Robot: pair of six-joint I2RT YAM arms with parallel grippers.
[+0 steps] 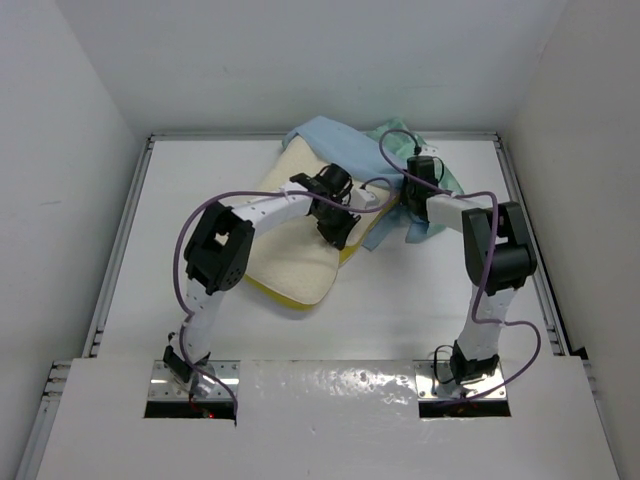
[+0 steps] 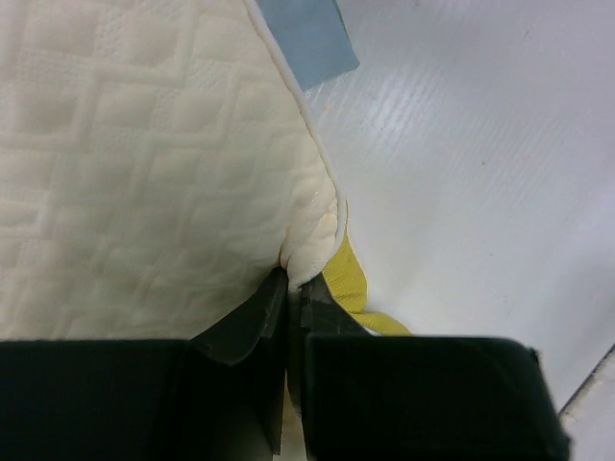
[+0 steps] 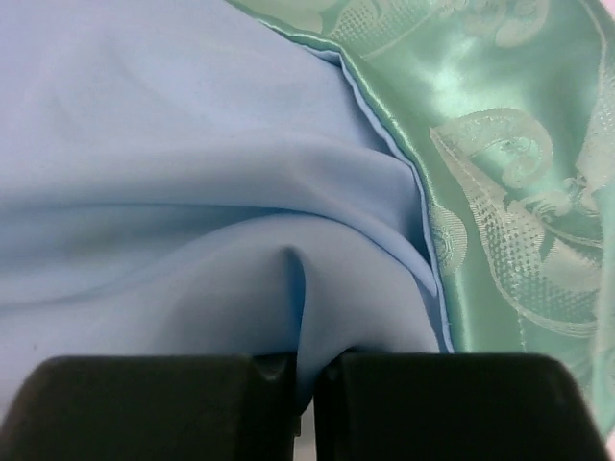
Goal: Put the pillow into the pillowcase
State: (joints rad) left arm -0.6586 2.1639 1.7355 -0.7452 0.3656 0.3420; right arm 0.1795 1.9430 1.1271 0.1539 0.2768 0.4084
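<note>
The cream quilted pillow (image 1: pixel 300 250) with a yellow edge band lies in the middle of the table, its far end under the pillowcase (image 1: pixel 325 140). My left gripper (image 1: pixel 338 232) is shut on the pillow's right edge; in the left wrist view the pillow (image 2: pixel 144 163) edge is pinched between the jaws of the left gripper (image 2: pixel 295 288), with the yellow band (image 2: pixel 346 283) beside them. My right gripper (image 1: pixel 412 205) is shut on a fold of the pillowcase's light blue inner side (image 3: pixel 192 192); the fold runs down into the right gripper (image 3: pixel 306 370). Green patterned satin (image 3: pixel 500 125) lies to the right.
White walls close in the table (image 1: pixel 180 230) at the back and both sides. A raised rail (image 1: pixel 125 230) runs along the left edge and another along the right. Purple cables loop over both arms.
</note>
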